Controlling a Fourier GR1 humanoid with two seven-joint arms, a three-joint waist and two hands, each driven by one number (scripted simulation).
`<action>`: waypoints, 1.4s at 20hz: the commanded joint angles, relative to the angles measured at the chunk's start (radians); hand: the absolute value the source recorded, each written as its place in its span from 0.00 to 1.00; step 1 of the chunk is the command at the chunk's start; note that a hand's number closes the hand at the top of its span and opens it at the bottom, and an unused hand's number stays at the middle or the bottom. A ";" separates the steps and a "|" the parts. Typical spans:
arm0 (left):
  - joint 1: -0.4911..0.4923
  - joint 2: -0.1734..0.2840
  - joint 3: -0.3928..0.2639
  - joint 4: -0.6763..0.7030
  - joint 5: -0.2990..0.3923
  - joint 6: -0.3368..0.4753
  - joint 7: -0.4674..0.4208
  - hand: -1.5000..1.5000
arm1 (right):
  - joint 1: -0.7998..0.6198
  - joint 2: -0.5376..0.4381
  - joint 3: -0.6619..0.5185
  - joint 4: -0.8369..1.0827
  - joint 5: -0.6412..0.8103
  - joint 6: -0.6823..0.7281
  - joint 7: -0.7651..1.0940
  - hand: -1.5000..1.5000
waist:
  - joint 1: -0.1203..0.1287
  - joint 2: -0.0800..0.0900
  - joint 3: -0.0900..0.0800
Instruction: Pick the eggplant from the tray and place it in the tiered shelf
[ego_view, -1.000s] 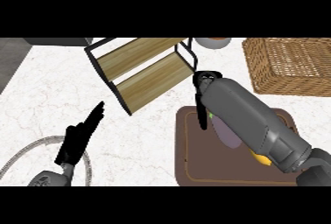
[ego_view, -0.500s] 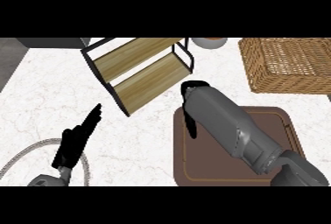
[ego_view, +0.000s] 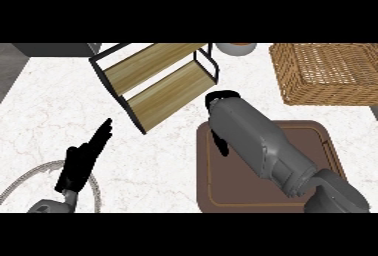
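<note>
Since a moment ago my right forearm has swung left across the tray (ego_view: 325, 150), toward the tiered shelf (ego_view: 159, 80). From the head view, my right hand (ego_view: 221, 137) is mostly hidden under the wrist; I cannot tell its fingers, nor see the eggplant, presumably carried. My left hand (ego_view: 83, 159) rests spread. I judge this the carry; next, reach over a shelf board.

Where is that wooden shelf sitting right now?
In the head view, the tiered shelf stands on the counter at upper centre-left, just beyond the brown tray and left of the wicker basket.
</note>
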 joint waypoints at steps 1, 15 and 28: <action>0.024 -0.034 -0.021 -0.027 -0.015 0.011 0.006 0.50 | 0.019 0.002 0.010 0.001 0.033 0.059 0.125 0.00 | -0.005 -0.002 0.000; 0.013 -0.012 0.039 0.022 -0.040 -0.037 -0.025 0.50 | 0.148 -0.004 0.020 -0.037 0.150 0.069 0.068 0.00 | -0.011 -0.001 0.000; 0.051 -0.059 0.054 -0.028 -0.072 -0.032 -0.006 0.50 | 0.261 -0.053 -0.043 -0.095 0.265 0.055 -0.100 1.00 | -0.002 0.001 0.001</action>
